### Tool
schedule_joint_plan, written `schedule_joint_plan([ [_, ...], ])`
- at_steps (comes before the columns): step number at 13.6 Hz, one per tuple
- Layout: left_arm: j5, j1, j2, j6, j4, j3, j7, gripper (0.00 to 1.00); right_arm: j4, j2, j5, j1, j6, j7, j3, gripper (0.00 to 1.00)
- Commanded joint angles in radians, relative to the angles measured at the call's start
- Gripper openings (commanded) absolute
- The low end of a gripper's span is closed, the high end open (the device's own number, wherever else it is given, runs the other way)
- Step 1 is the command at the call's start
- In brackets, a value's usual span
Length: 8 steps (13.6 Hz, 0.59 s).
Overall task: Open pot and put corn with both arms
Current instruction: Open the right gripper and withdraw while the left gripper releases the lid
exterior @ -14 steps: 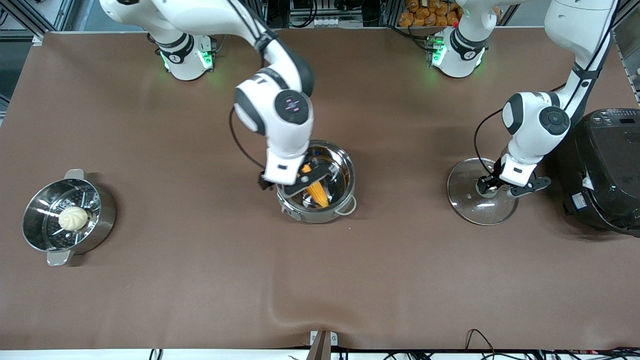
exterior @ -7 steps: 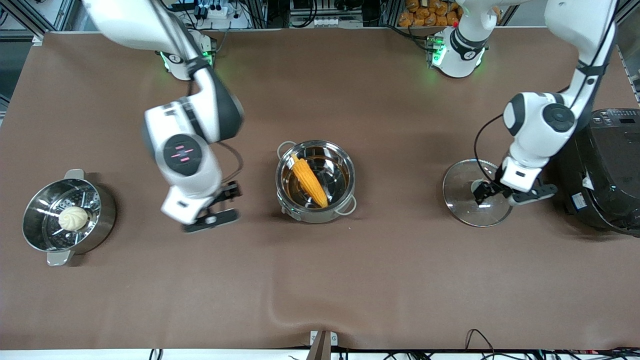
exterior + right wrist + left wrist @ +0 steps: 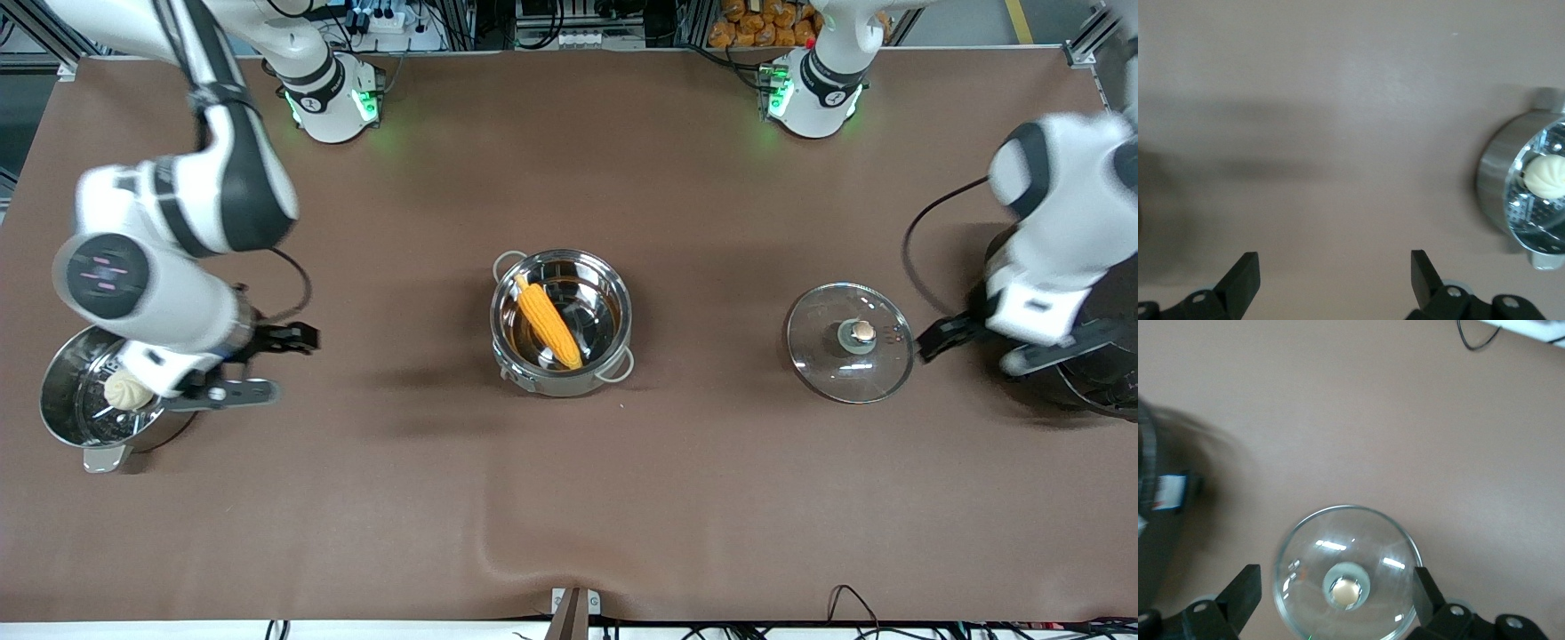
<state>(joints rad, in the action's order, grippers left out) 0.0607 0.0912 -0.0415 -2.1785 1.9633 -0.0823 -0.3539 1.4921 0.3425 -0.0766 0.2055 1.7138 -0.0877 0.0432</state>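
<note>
The steel pot [image 3: 612,293] stands lidless at the table's middle, with the yellow-orange corn [image 3: 549,322] lying slanted inside it. Its glass lid [image 3: 822,360] with the tan knob [image 3: 861,332] lies flat on the table toward the left arm's end. The lid also shows in the left wrist view [image 3: 1385,540]. My left gripper [image 3: 965,354] is open and empty in the air, between the lid and the rice cooker; in its wrist view [image 3: 1335,590] the lid sits framed between its fingers. My right gripper [image 3: 289,363] is open and empty over bare table beside the steamer pot, as its wrist view [image 3: 1333,267] shows.
A steel steamer pot [image 3: 67,427] with a white bun [image 3: 124,391] stands at the right arm's end, partly under that arm; the right wrist view shows it too [image 3: 1495,180]. A black rice cooker [image 3: 1102,391] stands at the left arm's end, mostly hidden by the left arm.
The right gripper let go of the corn in the pot and swung away to the steamer pot. The left gripper opened off the lid knob, rose and pulled back toward the rice cooker.
</note>
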Motion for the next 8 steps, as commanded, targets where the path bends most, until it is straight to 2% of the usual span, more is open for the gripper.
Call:
schedule_joint_plan([
  [1,-0.118,0.002,0.107,0.31,-0.164,-0.014,0.073,1.0,0.094,-0.164,0.064,-0.109,-0.043,0.107,-0.023,1.0],
  [2,-0.121,0.004,0.101,0.395,-0.241,-0.017,0.14,1.0,0.094,-0.198,0.08,-0.135,-0.063,0.112,-0.02,1.0],
  [3,-0.113,0.01,0.097,0.422,-0.271,-0.013,0.218,1.0,0.094,-0.233,0.096,-0.153,-0.081,0.108,-0.019,1.0],
  [5,-0.011,0.013,0.107,0.424,-0.279,-0.014,0.341,1.0,0.092,-0.295,0.104,-0.175,-0.12,0.061,-0.014,1.0],
  [8,0.054,0.013,0.104,0.442,-0.326,-0.005,0.371,1.0,0.089,-0.353,0.091,-0.178,-0.187,0.0,-0.014,1.0],
])
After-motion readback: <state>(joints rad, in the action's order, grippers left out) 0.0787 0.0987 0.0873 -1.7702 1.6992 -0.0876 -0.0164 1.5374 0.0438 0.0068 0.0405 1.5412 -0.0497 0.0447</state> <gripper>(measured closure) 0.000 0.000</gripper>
